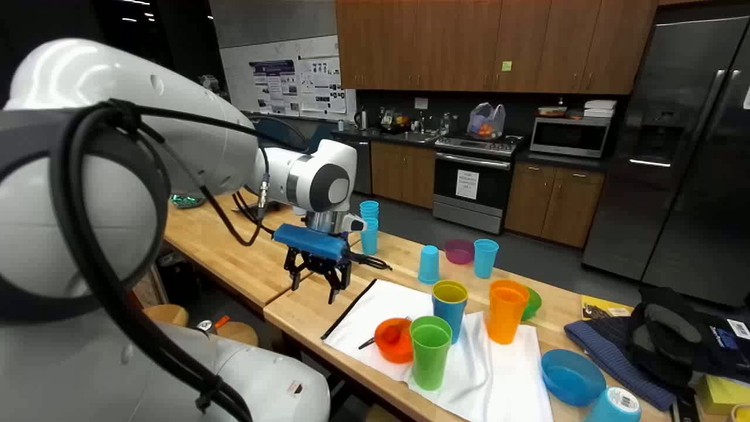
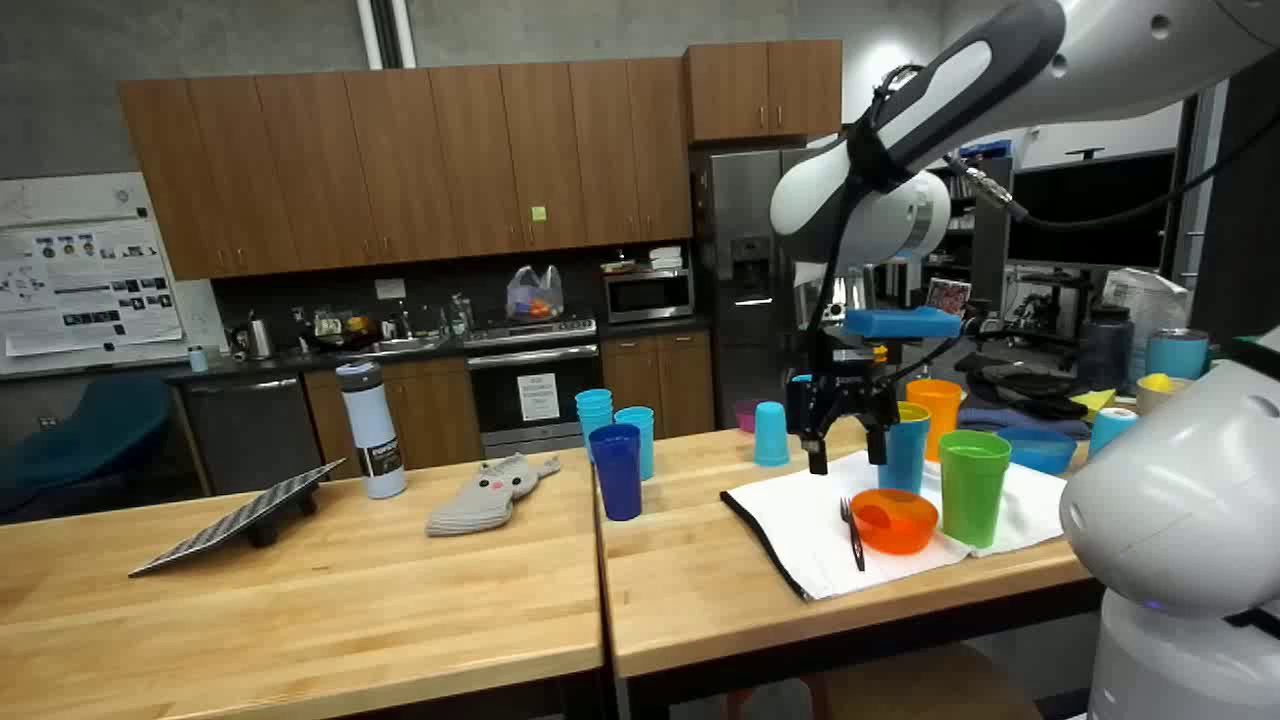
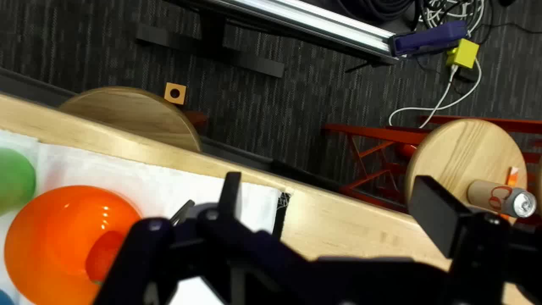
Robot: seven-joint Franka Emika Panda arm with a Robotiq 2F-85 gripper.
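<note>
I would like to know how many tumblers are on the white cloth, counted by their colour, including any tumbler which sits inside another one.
Green tumbler: 1
Orange tumbler: 1
Blue tumbler: 1
Yellow tumbler: 1, apparently nested in the blue one
Total visible on the white cloth: 4

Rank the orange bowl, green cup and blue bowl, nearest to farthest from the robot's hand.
In an exterior view, starting from the hand:
1. Orange bowl, on the white cloth.
2. Green cup, upright, just past that bowl.
3. Blue bowl, farthest right of the three in the picture.
</note>
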